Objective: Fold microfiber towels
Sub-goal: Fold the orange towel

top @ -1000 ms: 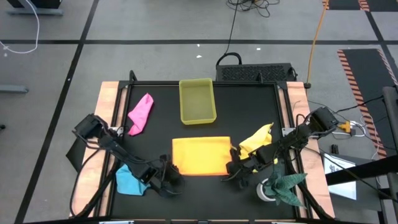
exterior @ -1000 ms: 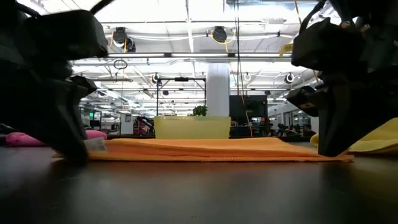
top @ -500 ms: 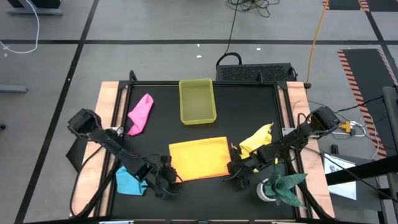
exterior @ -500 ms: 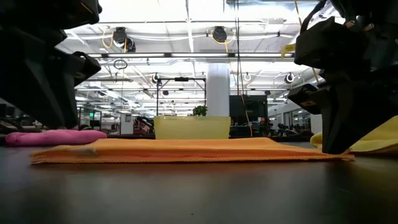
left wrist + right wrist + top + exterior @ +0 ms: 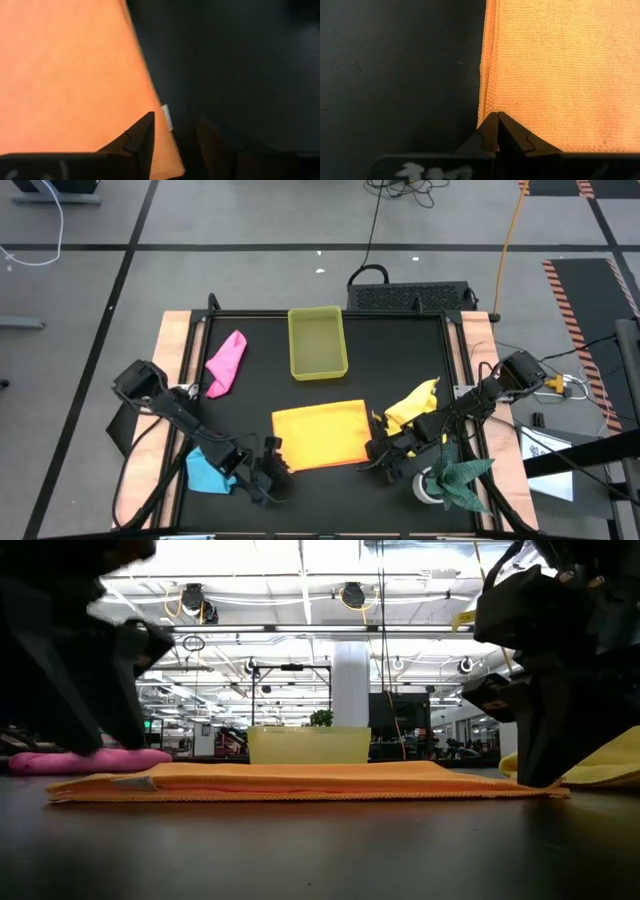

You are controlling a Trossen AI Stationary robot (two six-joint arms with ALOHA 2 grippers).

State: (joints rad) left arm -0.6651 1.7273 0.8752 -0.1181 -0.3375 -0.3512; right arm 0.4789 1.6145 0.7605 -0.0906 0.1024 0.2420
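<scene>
The orange towel (image 5: 320, 435) lies folded and flat on the black table; it also shows in the low view (image 5: 300, 780). My right gripper (image 5: 378, 452) is shut at its near right corner. My left gripper (image 5: 270, 472) is open and hovers just above the towel's near left corner, where a white tag (image 5: 166, 116) sticks out; its fingers (image 5: 142, 137) touch nothing. The pink towel (image 5: 226, 362) lies at the far left, the yellow towel (image 5: 412, 406) by my right arm, and the light blue towel (image 5: 208, 470) under my left arm. My right gripper is shut on the orange towel's near right corner (image 5: 492, 107). The fingers come from above, slanting down, and their tips (image 5: 496, 125) hide the pinched spot. The edge beside them shows more than one layer. The towel lies flat on the table.
A translucent yellow tray (image 5: 318, 342) stands at the far middle, also in the low view (image 5: 308, 744). A potted plant with dark green leaves stands at the near right corner. Bare black table lies near the front edge between the arms.
My left gripper has come off the towel's near left corner, risen, and drawn back a little toward the near left. The towel's left end now lies a little farther left, flat on the table. My right gripper has kept still on its corner.
</scene>
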